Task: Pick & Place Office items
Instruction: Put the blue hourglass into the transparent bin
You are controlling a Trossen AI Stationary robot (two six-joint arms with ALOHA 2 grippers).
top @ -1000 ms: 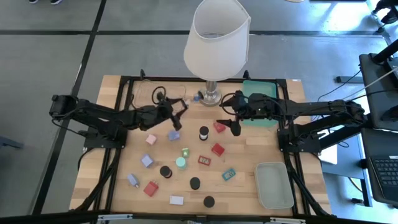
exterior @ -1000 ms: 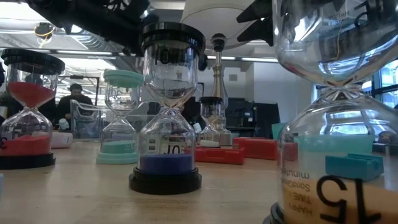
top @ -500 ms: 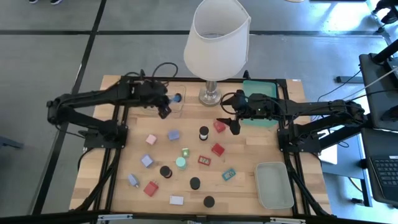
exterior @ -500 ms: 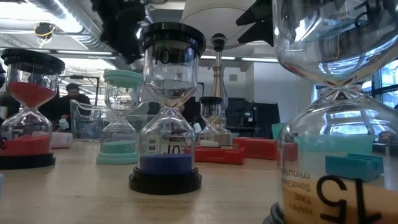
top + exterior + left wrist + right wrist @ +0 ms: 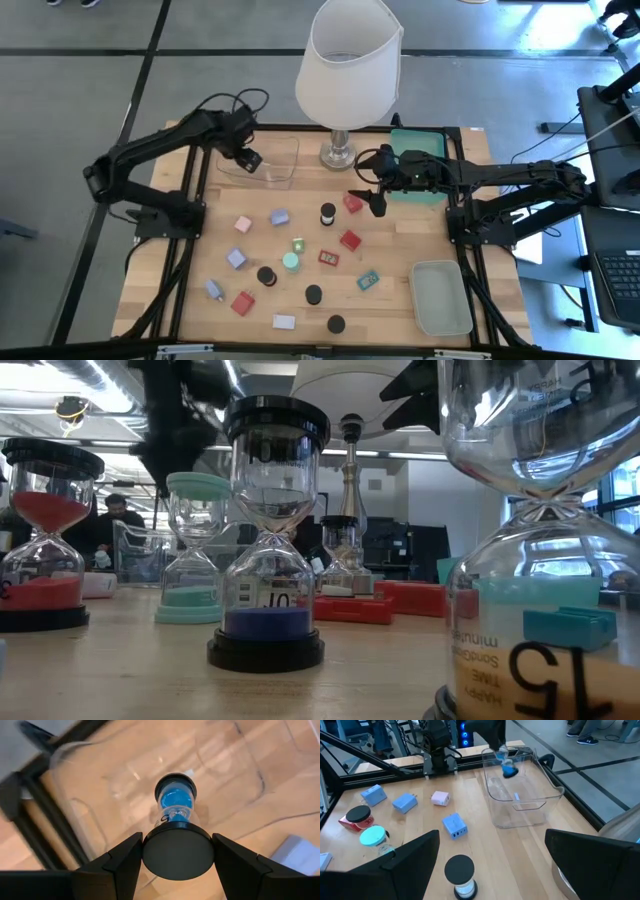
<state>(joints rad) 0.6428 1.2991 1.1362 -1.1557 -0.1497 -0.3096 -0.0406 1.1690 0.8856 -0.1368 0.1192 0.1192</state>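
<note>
A blue-sand hourglass [image 5: 176, 817] is hanging clamped between the left gripper [image 5: 177, 854] fingers over the clear tray [image 5: 262, 165], apparently awaiting release inside its walls, while the right gripper [image 5: 377, 204], fingers spread, is hovering beside the lamp [image 5: 348, 65].

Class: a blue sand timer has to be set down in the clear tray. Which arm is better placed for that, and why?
The left. Its gripper is shut on the blue sand timer directly over the clear tray. The right gripper is open and empty beside the lamp base, near a red block.
</note>
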